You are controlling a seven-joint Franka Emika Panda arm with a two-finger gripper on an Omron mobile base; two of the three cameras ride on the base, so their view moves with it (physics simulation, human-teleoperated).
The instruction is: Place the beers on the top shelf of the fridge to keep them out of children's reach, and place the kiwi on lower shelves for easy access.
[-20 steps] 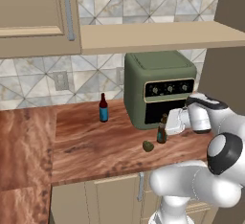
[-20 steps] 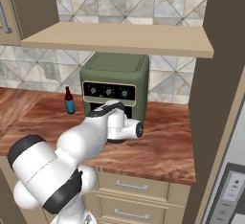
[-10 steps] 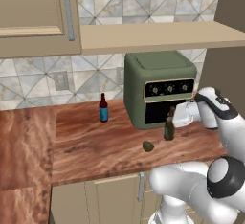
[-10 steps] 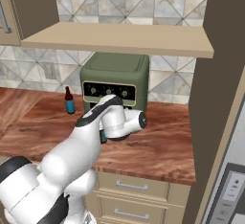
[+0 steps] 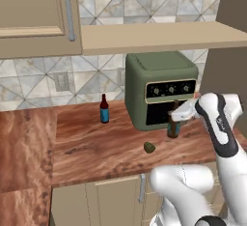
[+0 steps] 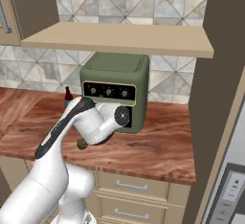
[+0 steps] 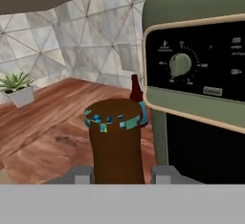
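Note:
My gripper (image 5: 175,119) is shut on the amber brown beer (image 5: 173,126), holding it upright just in front of the green oven's door. In the hand view this bottle (image 7: 117,144) stands between the two fingertips (image 7: 81,174), its blue label at the top. The maroon beer (image 5: 104,108) with a red cap stands on the counter left of the oven; it shows again in the right base view (image 6: 68,95) and behind the held bottle (image 7: 136,88). The kiwi (image 5: 149,147) lies on the counter near the front edge. The fridge (image 6: 233,180) stands at the far right, with its shelves out of view.
The squat green oven (image 5: 161,92) sits close behind the gripper on the wooden counter (image 5: 91,145). A wooden shelf (image 5: 159,35) hangs above it. A dark tall panel (image 6: 217,65) separates the counter from the fridge. A small potted plant (image 7: 17,87) stands far along the counter.
The arm has swung round, its elbow sinking towards the bottom of the picture. The gripper stays shut on the amber beer, which has shifted only slightly in front of the oven.

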